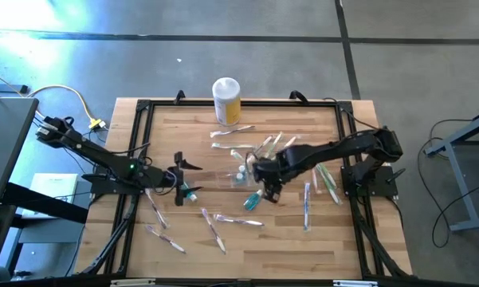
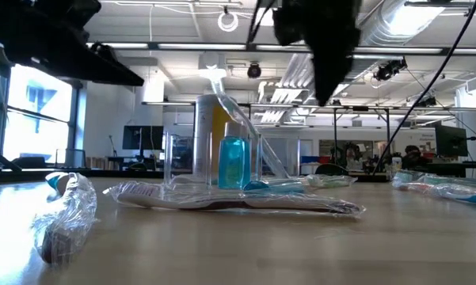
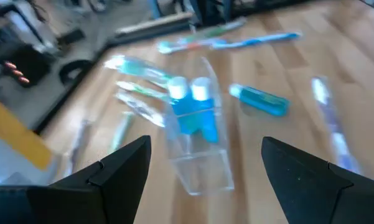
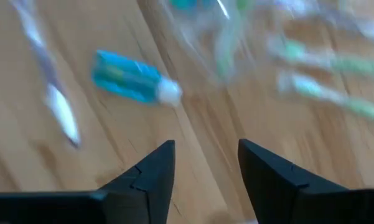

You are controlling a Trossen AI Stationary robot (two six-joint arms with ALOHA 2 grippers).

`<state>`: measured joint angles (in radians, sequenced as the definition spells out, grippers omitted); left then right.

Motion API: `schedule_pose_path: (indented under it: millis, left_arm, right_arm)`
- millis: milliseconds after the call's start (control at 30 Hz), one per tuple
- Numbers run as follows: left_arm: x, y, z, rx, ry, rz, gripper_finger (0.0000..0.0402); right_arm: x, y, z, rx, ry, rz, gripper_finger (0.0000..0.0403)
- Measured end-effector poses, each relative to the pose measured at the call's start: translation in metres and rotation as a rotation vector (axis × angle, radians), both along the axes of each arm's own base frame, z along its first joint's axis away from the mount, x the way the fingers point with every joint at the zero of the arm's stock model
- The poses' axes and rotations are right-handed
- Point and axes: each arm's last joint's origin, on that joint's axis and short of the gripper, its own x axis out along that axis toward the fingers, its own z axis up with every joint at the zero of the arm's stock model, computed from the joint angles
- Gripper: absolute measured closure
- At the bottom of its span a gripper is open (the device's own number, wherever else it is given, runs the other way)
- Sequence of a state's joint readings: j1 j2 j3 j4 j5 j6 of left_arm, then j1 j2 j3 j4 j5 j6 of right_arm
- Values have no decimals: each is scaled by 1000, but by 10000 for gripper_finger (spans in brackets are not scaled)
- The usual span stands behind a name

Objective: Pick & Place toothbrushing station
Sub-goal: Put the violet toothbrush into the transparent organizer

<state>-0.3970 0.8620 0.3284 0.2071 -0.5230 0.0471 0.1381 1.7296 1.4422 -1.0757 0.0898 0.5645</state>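
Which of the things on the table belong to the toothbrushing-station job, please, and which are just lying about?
Belonging to the job:
- clear container, holding two blue bottles
- right gripper, open over the table beside it
- left gripper, open, empty
- loose blue bottles
- wrapped toothbrushes

Lying about:
- yellow jar

This is a robotics lab or workshop in a large, open industrial hall. A wooden tabletop (image 1: 247,231) in a black metal frame (image 1: 140,127) stands on a grey concrete floor (image 1: 104,64), with cables (image 1: 68,94) running off it. Beyond it the low view shows exposed ceiling ducts (image 2: 412,24), strip lights (image 2: 127,47), monitors (image 2: 142,137), other workbenches (image 2: 356,162) and tall windows (image 2: 32,111).
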Motion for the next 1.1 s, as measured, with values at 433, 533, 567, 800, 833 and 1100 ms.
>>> schedule_pose_path:
  millis: [433,533,567,800,833,1100]
  left_arm:
    - [10,-43,19,-391,370,-153,103]
    - [12,-51,10,-549,465,-153,103]
    - [12,-54,7,-575,497,-170,103]
    - [-1,-66,-15,-718,775,-77,103]
    - [-3,-66,-17,-774,814,-20,103]
    - [-26,-61,-27,-1149,1090,579,103]
  right_arm:
    - [-35,47,-46,-101,140,-30,238]
    - [-41,53,-52,-127,150,-42,238]
    - [-43,56,-54,-137,151,-43,238]
    - [-51,70,-61,-199,127,-16,238]
    - [-52,72,-61,-201,122,-9,238]
    - [-52,74,-60,-270,86,31,238]
